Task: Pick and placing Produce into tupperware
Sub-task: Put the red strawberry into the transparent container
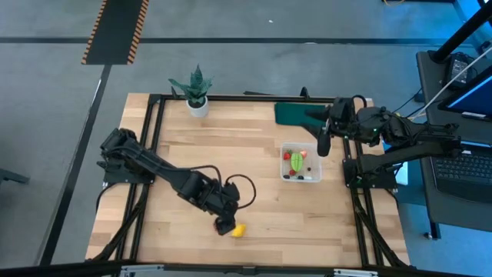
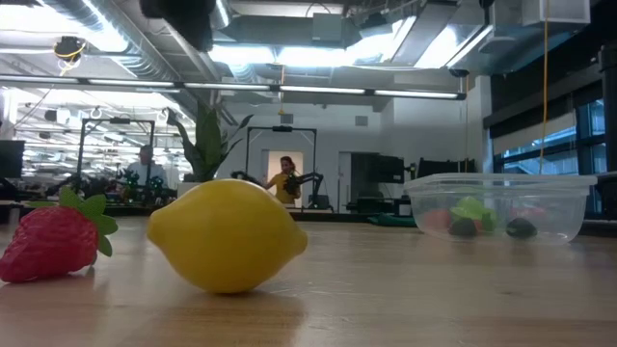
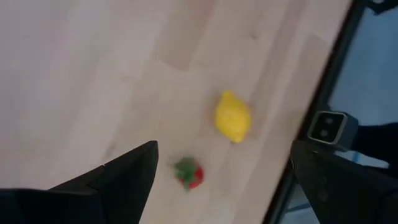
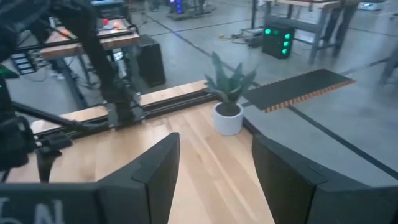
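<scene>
A yellow lemon and a small red strawberry lie on the wooden table near its front edge. My left gripper hangs open above them, pointing steeply down, and touches neither. In the left wrist view the lemon and the strawberry show between its spread fingers. The clear tupperware stands right of centre with several produce pieces inside. My right gripper waits open, raised near the table's right side, holding nothing.
A potted green plant stands at the far edge. A flat dark green rectangle lies at the far right, beyond the tupperware. Black frame rails run along the table's sides. Bare wood lies between the lemon and the tupperware.
</scene>
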